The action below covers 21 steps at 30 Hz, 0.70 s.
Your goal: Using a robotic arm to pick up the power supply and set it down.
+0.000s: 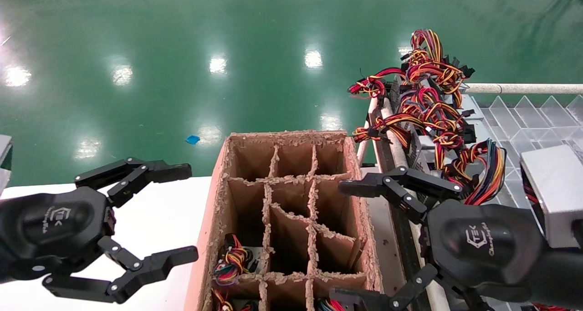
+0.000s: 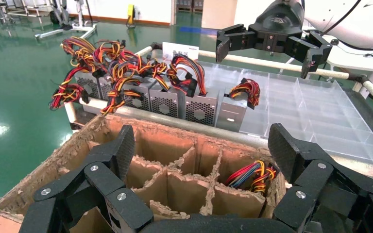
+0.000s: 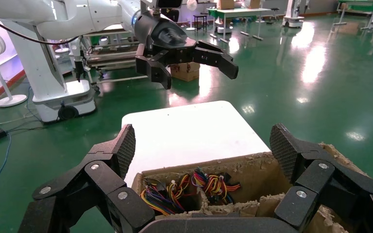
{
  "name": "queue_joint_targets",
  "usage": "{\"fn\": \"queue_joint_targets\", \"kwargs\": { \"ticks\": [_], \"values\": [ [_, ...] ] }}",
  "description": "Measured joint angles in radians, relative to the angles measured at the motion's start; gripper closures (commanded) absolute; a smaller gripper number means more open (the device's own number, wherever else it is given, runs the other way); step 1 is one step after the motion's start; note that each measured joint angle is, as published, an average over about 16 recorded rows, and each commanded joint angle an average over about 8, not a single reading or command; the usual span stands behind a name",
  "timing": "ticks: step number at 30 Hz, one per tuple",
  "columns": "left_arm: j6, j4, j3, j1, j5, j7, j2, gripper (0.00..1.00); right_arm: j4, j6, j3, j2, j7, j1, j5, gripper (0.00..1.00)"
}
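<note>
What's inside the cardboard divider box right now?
Divider box: coloured wire bundles fill the near cells; the far cells look empty. The units under those wires are hidden.

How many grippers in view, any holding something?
2. Left gripper: open, empty, above the white table beside the cardboard box. Right gripper: open, empty, at the box's other side, near the power supplies. None hidden.

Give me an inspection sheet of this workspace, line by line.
Surface: white table, bare where seen.
Job's things: grey metal power supplies lined up on a rack beside the brown cardboard divider box; none held.
Clutter: small blue scrap on the floor.
Grippers: left gripper open over the table; right gripper open at the box's rack side.
Cables: red, yellow, black wire bundles on the supplies; some in box cells.
Surroundings: glossy green floor, clear plastic tray.
</note>
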Motion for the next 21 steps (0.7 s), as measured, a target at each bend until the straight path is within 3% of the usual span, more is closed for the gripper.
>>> {"fn": "queue_joint_targets", "kwargs": {
  "ticks": [18,21],
  "values": [
    [0.0,0.0,0.0,0.0,0.0,0.0,0.0,0.0,0.0,0.0,0.0,0.0,0.0,0.0,0.0,0.0],
    [0.0,0.0,0.0,0.0,0.0,0.0,0.0,0.37,0.0,0.0,0.0,0.0,0.0,0.0,-0.001,0.0]
  ]
}}
